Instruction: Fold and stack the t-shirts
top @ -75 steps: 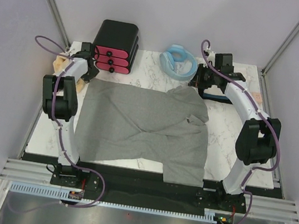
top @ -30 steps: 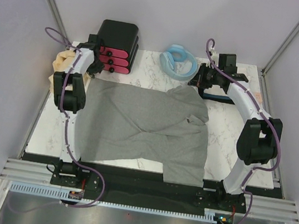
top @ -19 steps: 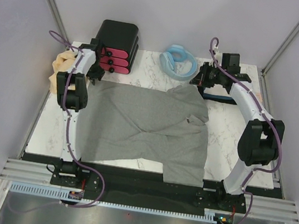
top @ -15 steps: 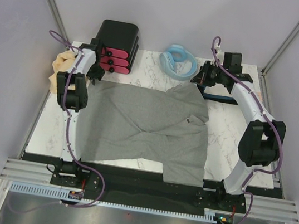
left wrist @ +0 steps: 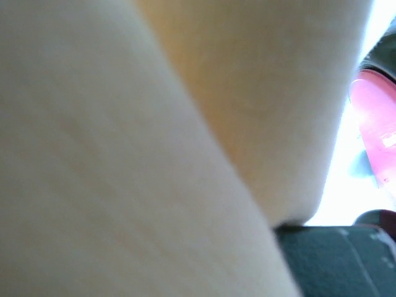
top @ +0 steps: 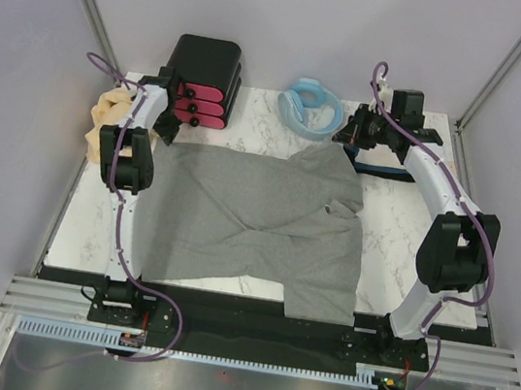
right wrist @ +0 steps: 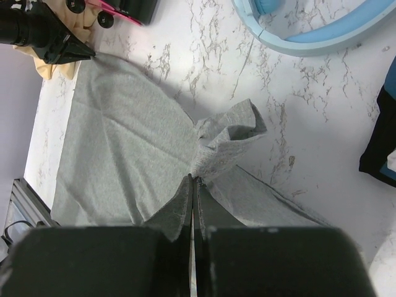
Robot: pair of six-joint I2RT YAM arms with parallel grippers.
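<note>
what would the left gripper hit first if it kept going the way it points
The far left corner of the large heather-grey cloth t-shirt; the left gripper sits right at it, contact unclear.

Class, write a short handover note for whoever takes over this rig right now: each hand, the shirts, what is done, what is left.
Right hand: shut on the far right edge of the grey t-shirt.
Left hand: at that shirt's far left corner; grip unclear.
Tan shirt: bunched at the far left edge of the table.
Done: grey shirt spread out, no fold yet.
Left: fold every shirt, stack them.
</note>
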